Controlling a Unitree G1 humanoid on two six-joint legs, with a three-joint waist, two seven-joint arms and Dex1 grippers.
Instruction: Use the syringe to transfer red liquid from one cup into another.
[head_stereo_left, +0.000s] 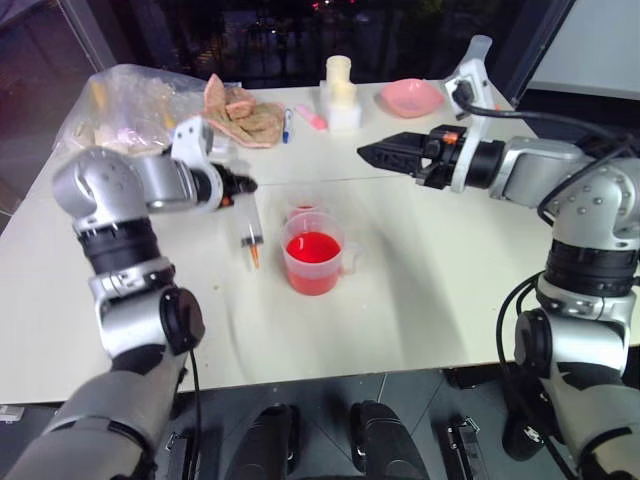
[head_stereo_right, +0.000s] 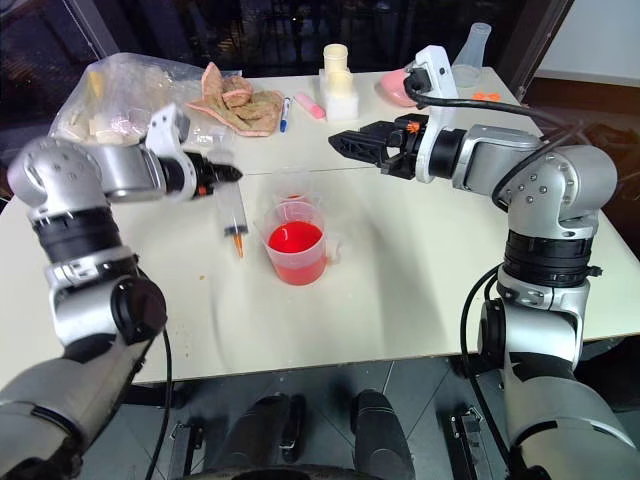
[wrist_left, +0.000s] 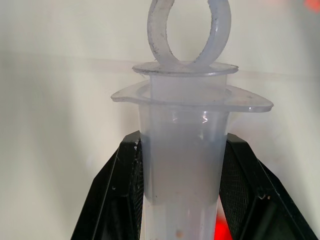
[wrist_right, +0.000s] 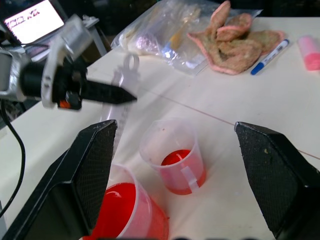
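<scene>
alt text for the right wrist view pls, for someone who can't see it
Between the open right gripper jaws, two clear cups of red liquid stand on a white table: the narrow cup and, nearer, the wider cup. Beyond them the left gripper holds the syringe upright; a plastic bag, cloth and pen lie behind.

In your left eye view, to the right of your left gripper (head_stereo_left: 243, 186), the narrow handleless clear plastic cup (head_stereo_left: 304, 210) is mostly hidden behind the wide handled clear plastic measuring cup (head_stereo_left: 316, 252).
</scene>
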